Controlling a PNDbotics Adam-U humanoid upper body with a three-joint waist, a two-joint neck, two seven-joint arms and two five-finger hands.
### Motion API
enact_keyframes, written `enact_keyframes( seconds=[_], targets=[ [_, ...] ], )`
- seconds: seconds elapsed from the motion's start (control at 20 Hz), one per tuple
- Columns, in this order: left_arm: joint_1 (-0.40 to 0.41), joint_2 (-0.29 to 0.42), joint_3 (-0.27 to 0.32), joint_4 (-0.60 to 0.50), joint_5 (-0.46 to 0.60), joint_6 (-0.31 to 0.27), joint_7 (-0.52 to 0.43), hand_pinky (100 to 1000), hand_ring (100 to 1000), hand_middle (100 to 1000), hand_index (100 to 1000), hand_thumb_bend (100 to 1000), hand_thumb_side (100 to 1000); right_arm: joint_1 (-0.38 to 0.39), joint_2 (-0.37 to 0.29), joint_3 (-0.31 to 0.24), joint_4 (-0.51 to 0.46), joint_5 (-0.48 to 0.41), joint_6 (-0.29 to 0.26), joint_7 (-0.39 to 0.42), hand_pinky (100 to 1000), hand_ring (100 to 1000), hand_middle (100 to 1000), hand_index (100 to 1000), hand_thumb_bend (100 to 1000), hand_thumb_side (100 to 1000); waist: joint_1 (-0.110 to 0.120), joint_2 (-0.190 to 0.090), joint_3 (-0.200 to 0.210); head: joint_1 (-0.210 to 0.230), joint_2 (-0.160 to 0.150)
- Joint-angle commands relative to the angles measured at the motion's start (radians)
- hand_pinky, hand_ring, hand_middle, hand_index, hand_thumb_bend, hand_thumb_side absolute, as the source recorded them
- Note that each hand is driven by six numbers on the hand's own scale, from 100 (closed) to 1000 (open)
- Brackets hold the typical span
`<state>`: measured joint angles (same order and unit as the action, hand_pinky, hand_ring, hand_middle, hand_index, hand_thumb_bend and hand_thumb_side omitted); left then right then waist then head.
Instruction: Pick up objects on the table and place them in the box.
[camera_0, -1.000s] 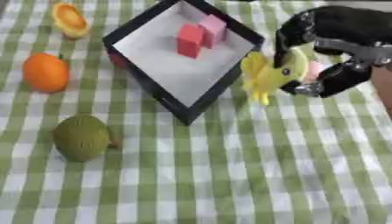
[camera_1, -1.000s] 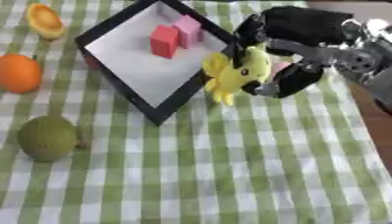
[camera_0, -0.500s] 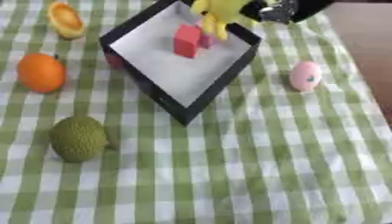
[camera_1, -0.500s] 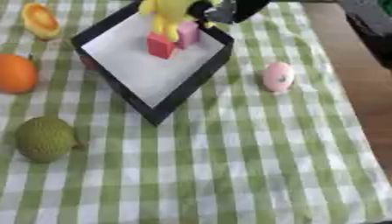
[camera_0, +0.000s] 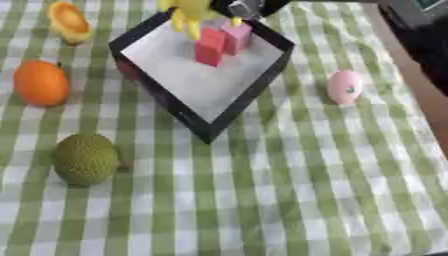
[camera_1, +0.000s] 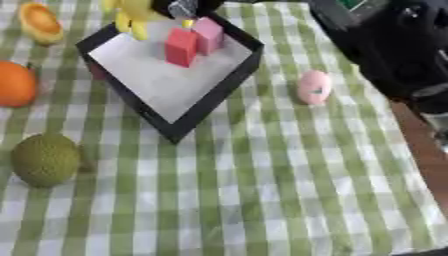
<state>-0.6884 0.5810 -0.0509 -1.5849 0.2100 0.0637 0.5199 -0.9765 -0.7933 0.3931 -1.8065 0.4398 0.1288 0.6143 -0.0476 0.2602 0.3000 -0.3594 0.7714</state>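
- Left eye view: the black box (camera_0: 203, 80) with a white floor sits askew on the green-checked surface (camera_0: 297, 190), one corner pointing toward the camera.
- Inside it, near the far corner, a red block (camera_0: 211, 46) stands touching a pink block (camera_0: 236, 37).
- A yellow toy (camera_0: 194, 12) hangs over the far rim of the box, held from the right by the right robot hand (camera_0: 247, 7) at the top edge; the fingers there seem closed on the toy, though most of the hand is cut off.
- Well apart to the right of the box lies a pink egg-shaped thing (camera_0: 345, 86).
- To the left lie an orange (camera_0: 40, 83), an orange half (camera_0: 69, 21) at the far corner, and a bumpy green fruit (camera_0: 85, 159) nearer the camera, all clear of the box.
- Right eye view: the black bulk of the right arm (camera_1: 394, 50) fills the upper right, above the surface edge.
- Nothing lies between the toy and the box floor except the two blocks just beside it.
- The left robot hand shows in neither view.
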Motion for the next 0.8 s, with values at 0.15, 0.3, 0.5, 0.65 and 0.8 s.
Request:
enact_keyframes(
  seconds=[0.15, 0.3, 0.5, 0.65, 0.8],
  targets=[
    [-0.025, 0.016, 0.002, -0.018, -0.003, 0.002, 0.003, 806, 848, 808, 814, 719, 713, -0.024, 0.031, 0.027, 0.084, 0.037, -0.046, 0.005, 795, 674, 557, 617, 302, 100, -0.010, -0.005, 0.006, -0.012, -0.001],
    [-0.025, 0.017, 0.002, -0.019, -0.003, 0.003, 0.004, 805, 848, 807, 814, 720, 713, -0.020, 0.035, 0.032, 0.104, 0.042, -0.066, 0.010, 816, 724, 610, 671, 343, 100, -0.010, -0.005, 0.004, -0.014, -0.001],
    [-0.019, 0.018, 0.003, -0.019, -0.001, 0.004, 0.007, 805, 848, 807, 814, 722, 712, -0.016, 0.028, 0.023, 0.114, 0.038, -0.080, 0.003, 854, 810, 738, 787, 446, 100, -0.008, -0.006, -0.002, -0.011, -0.001],
    [-0.017, 0.017, 0.002, -0.020, -0.001, 0.005, 0.007, 805, 848, 807, 814, 722, 712, -0.016, 0.025, 0.018, 0.121, 0.059, -0.084, 0.008, 877, 864, 811, 850, 518, 139, -0.005, -0.008, -0.005, -0.009, -0.001],
    [-0.015, 0.017, 0.001, -0.021, -0.001, 0.006, 0.008, 804, 848, 807, 814, 724, 711, -0.015, 0.025, 0.010, 0.127, 0.081, -0.080, 0.005, 887, 888, 880, 895, 525, 216, -0.001, -0.010, -0.007, -0.007, -0.001]
  ],
)
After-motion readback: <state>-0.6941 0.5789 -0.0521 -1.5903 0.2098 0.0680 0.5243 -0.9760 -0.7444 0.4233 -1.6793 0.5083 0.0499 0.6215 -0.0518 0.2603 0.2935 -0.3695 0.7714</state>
